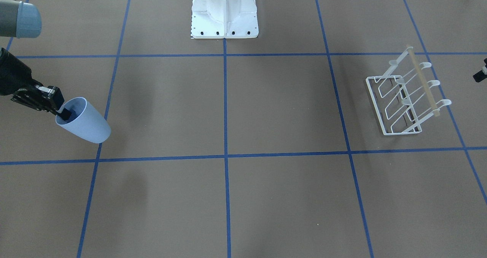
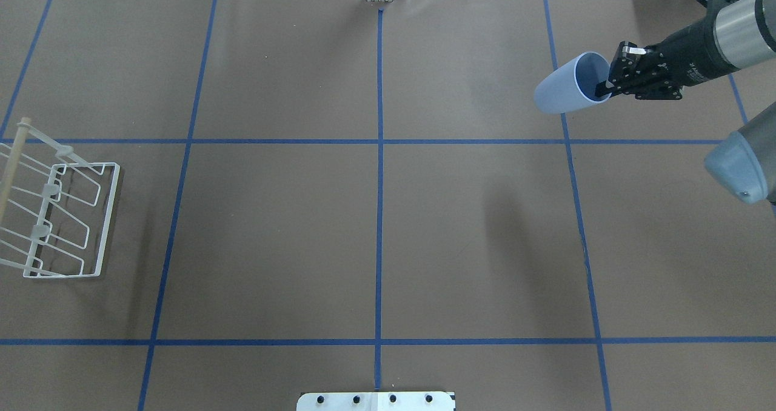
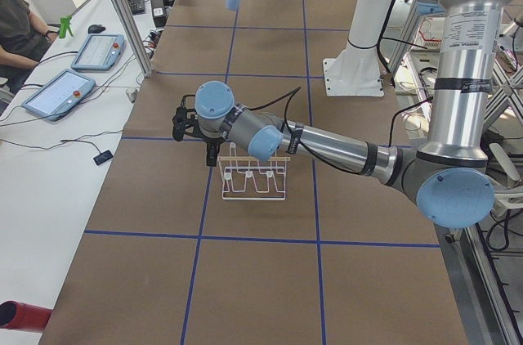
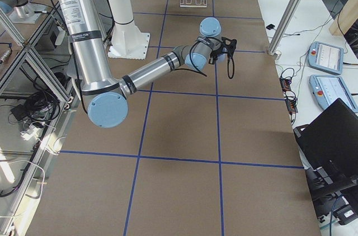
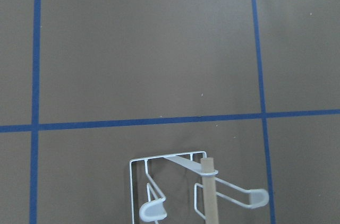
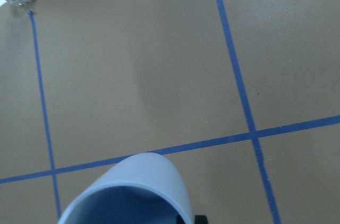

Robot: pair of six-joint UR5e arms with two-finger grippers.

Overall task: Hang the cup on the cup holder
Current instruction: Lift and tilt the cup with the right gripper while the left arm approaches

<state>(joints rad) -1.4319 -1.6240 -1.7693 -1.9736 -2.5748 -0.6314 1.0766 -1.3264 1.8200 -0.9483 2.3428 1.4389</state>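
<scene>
The light blue cup [image 1: 85, 121] is tilted with its rim toward my right gripper [image 1: 61, 111]. That gripper is shut on the rim, one finger inside and one outside, and holds the cup above the table. The overhead view shows the cup [image 2: 567, 86] and the gripper [image 2: 603, 90] at the far right. The rim fills the bottom of the right wrist view [image 6: 133, 192]. The white wire cup holder [image 1: 407, 94] stands at the other end of the table [image 2: 60, 217], with nothing on it. My left gripper [image 3: 211, 149] hovers over it, its jaws unclear. The left wrist view shows the holder's rod [image 5: 208, 192].
The white post stands at the table's middle on the robot's side. Blue tape lines [image 2: 379, 156] mark a grid on the brown table. An aluminium post [image 3: 122, 10] and tablets [image 3: 59, 93] stand beyond the operators' edge.
</scene>
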